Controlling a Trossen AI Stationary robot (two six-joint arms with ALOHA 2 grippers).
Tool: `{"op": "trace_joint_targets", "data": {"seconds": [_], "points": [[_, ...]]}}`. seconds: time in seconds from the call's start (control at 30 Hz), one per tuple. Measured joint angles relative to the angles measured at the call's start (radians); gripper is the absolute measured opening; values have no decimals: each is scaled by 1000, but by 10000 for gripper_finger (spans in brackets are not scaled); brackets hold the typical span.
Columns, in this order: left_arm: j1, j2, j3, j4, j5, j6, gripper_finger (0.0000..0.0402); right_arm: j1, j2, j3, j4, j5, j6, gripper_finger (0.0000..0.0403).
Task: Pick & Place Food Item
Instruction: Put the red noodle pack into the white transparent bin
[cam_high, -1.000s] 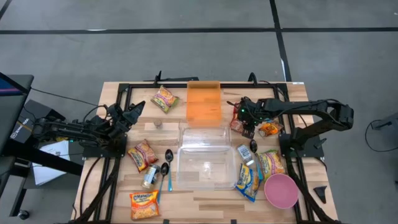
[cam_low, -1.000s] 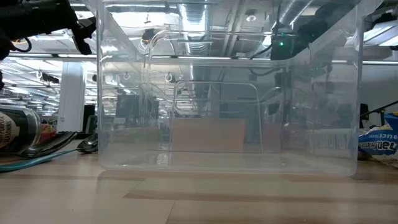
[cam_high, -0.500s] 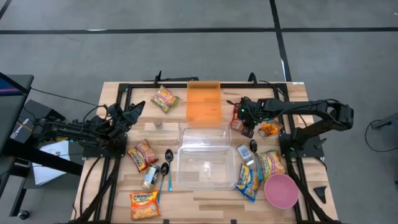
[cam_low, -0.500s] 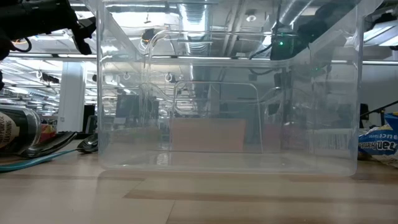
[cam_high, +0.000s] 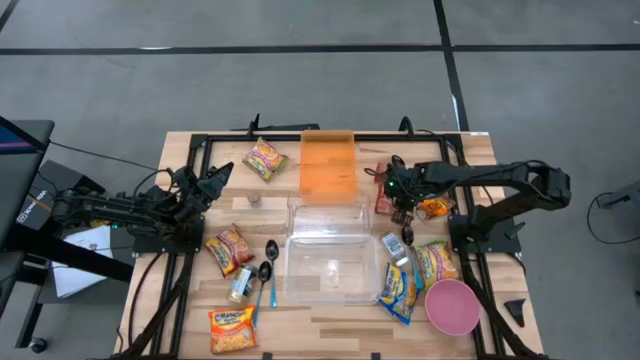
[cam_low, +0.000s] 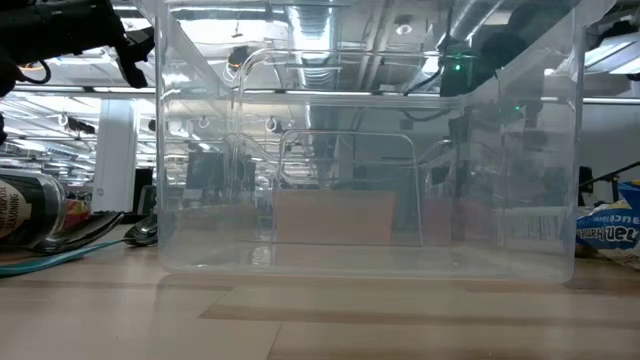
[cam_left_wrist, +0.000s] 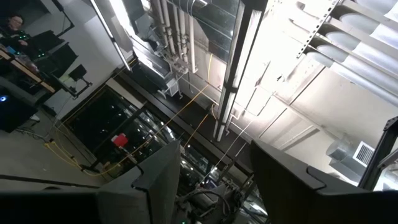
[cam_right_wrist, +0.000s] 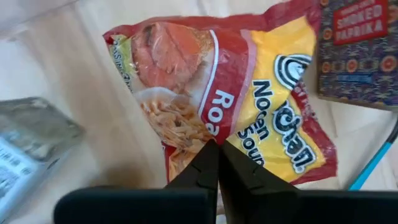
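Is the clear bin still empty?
Yes: the high view shows only the bare floor of the clear bin; every packet lies outside on the table.

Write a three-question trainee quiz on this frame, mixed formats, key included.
1. True or false: the right tool has its fingers shut on the edge of the red and yellow ramen noodle packet.
2. Multiple choice: the orange plastic bin lies (A) on the far side of the clear plastic bin, (B) inside the pink round bowl, (C) under the left tool.
3. Fill in: the left tool is raised at the table's left side, holding ____.

Key: 1 true; 2 A; 3 nothing.
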Motion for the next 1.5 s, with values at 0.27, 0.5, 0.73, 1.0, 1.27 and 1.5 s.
{"op": "trace_joint_targets", "data": {"seconds": [0.27, 0.5, 0.73, 1.0, 1.27, 1.5], "points": [[0, 0, 0, 0, 0, 0, 190, 70, -137, 7, -82, 0, 101, 1], [0, 0, 0, 0, -2, 0, 190, 105, -316, 74, -159, -1, 176, 1], [0, 0, 0, 0, -8, 0, 190, 144, -433, 181, -178, -66, 159, 0], [0, 0, 0, 0, -8, 0, 190, 246, -421, 347, -163, -102, -38, 0], [0, 0, 0, 0, -8, 0, 190, 361, -287, 557, -157, -107, -299, 0], [0, 0, 0, 0, -8, 0, 190, 471, -143, 771, -188, -156, -545, 0]]}}
